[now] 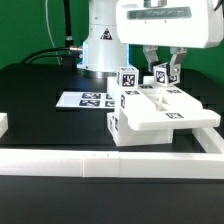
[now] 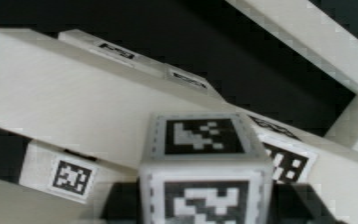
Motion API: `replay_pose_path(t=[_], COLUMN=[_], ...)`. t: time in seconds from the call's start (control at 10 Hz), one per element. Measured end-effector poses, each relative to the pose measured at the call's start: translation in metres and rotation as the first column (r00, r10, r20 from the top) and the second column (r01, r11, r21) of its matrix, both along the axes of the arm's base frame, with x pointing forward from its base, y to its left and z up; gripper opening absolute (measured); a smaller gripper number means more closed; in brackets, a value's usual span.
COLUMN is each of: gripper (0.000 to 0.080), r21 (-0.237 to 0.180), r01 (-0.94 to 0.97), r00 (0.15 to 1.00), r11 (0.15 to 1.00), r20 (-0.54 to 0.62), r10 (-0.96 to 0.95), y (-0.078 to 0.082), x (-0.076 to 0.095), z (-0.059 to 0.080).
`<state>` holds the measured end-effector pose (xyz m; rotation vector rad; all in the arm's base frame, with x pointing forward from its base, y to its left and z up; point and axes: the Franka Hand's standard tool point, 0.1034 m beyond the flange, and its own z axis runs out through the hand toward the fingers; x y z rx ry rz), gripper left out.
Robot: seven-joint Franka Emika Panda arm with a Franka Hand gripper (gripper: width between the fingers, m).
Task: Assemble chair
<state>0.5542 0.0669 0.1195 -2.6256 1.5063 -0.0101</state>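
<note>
Chair [image 1: 160, 112], glossy white, partly assembled, resting on black desk [image 1: 40, 80] against long low white border wall [image 1: 110, 160]. Flat seat slab on top, blocky tagged parts below and at the exterior view's left end. One tagged upright block [image 1: 129, 78] standing at the rear of the seat. Second tagged piece [image 1: 163, 73] just beside it toward the exterior view's right, pinched between the fingers [image 1: 165, 66], closed on it and pointing straight down from the white arm above. Marker board [image 1: 88, 99] lying flat on the desk behind the chair, toward the exterior view's left. Black cables trailing behind the robot base. Wrist view: tagged block [image 2: 202, 168] close up and blurred, white chair panels slanting behind it, more tags on lower parts.
</note>
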Motion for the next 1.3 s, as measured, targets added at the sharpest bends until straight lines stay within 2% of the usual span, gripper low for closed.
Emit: replay_pose_path(t=[0.2,0.3,0.6,0.7,0.8,0.9,1.3], gripper=[0.0285,0.0285,0.0285,0.0375,0.0515,0.0606,0.0647], r21=[0.009,0.023,0.028,0.027,0.026,0.028,0.018], r01=[0.104,0.216,0.316,0.292,0.265,0.241,-0.051], r00=[0.995,0.976,0.948,0.956,0.964,0.97,0.999], r11=[0.995,0.976,0.948,0.956,0.964,0.97,0.999], r20=[-0.011,-0.024,-0.037,-0.034,-0.032,-0.036,-0.008], r10=[-0.104,-0.215,-0.315,-0.291,-0.264,-0.24,0.052], y=[0.0008,0.0026,0.0035,0.0035,0.0038,0.0067,0.0079], x=[-0.0001,-0.0003,-0.0004,-0.0005,-0.0004,0.002,0.0033], z=[-0.0001,-0.0003,-0.0005,-0.0006,-0.0004,0.0023,0.0035])
